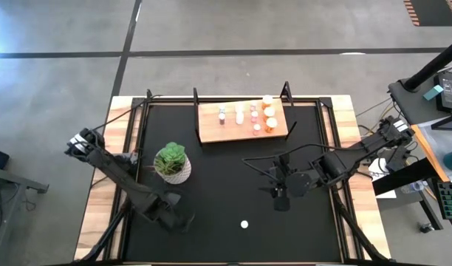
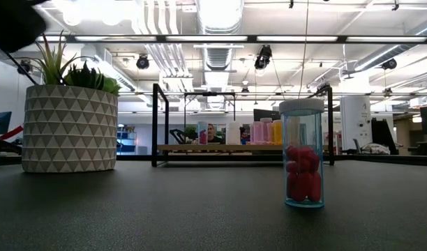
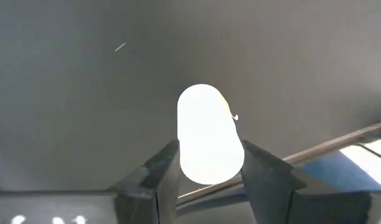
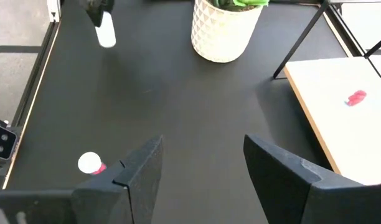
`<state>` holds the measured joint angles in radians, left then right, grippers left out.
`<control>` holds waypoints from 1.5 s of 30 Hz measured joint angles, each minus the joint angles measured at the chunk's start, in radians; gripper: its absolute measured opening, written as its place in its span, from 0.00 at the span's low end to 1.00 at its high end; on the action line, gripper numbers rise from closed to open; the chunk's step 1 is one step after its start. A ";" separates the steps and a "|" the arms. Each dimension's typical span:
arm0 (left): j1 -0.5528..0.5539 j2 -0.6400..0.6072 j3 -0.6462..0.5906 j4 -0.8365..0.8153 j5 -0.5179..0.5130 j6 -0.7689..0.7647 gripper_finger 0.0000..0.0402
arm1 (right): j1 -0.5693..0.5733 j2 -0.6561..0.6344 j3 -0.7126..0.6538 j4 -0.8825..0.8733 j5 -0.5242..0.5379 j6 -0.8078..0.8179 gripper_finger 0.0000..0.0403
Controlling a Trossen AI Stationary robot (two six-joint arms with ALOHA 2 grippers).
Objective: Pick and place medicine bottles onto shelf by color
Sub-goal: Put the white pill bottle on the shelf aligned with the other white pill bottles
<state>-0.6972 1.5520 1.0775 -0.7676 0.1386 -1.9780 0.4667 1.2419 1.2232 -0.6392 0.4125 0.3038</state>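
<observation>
A green plant (image 1: 170,157) in a white patterned pot (image 2: 70,129) stands on the black tabletop (image 1: 211,192), and beyond it, what looks like a desk (image 1: 442,140) holds equipment.

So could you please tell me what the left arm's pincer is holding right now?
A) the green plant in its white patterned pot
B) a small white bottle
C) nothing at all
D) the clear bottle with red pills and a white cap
B: the left pincer has its fingers closed on a small white bottle, while the clear red-pill bottle with a white cap stands alone on the black tabletop.
</observation>
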 joint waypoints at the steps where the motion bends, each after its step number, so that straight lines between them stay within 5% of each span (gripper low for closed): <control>1: 0.021 0.000 0.011 0.000 0.000 0.032 0.34 | 0.000 -0.004 0.000 0.000 0.000 0.000 0.53; 16: 0.382 0.095 0.197 -0.016 -0.012 0.632 0.32 | 0.000 -0.056 0.000 -0.021 0.000 0.042 0.53; 35: 0.597 0.388 0.505 -0.177 -0.001 1.381 0.32 | 0.000 -0.057 0.000 -0.063 0.009 0.108 0.53; 45: 0.713 0.463 0.583 -0.335 -0.068 1.514 0.32 | 0.000 -0.057 0.000 -0.067 0.008 0.222 0.53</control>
<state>0.0163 2.0155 1.6601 -1.1026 0.0704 -0.4637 0.4667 1.1851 1.2232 -0.7057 0.4210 0.5261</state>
